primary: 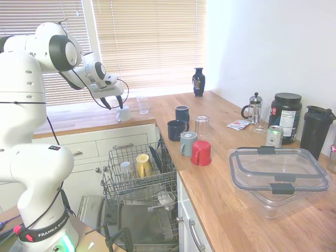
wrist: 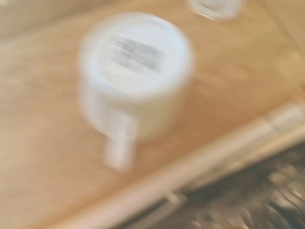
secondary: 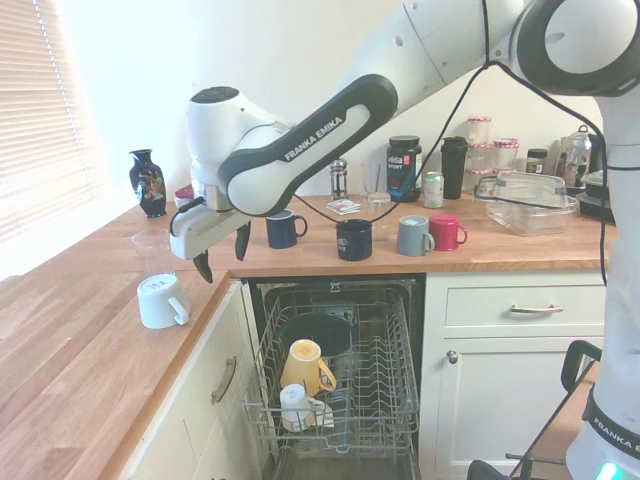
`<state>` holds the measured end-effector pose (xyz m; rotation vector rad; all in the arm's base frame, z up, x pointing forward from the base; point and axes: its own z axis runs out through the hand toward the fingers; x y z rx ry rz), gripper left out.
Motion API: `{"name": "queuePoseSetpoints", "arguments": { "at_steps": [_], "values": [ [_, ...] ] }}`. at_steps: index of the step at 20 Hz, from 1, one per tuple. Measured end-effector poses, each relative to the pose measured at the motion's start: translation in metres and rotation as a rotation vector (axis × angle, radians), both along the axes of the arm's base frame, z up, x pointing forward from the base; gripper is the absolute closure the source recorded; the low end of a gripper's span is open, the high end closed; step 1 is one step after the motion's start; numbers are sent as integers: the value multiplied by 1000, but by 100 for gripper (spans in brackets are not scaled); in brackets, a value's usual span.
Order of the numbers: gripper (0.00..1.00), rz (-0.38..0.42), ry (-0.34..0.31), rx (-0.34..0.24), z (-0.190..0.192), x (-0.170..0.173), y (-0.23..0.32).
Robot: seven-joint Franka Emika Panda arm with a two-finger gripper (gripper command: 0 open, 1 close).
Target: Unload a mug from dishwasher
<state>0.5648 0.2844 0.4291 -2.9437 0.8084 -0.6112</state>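
On the wooden worktop (secondary: 80,330), near its front edge, the white mug (secondary: 161,301) stands upside down with its handle toward the dishwasher (secondary: 340,385). The gripper (secondary: 222,255) hangs just above and beside it, apart from it, its dark fingers spread and holding nothing. The wrist view shows the mug (wrist: 136,78) blurred, base up.

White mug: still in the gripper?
No. The white mug sits upside down on the wooden counter, and the open gripper hangs above it, not touching.
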Motion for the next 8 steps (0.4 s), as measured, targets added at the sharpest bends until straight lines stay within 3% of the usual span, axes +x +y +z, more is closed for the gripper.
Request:
{"name": "queuePoseSetpoints", "arguments": {
  "at_steps": [8],
  "values": [
    [0, -68, 58, 23, -80, -61, -97]
  ]
}}
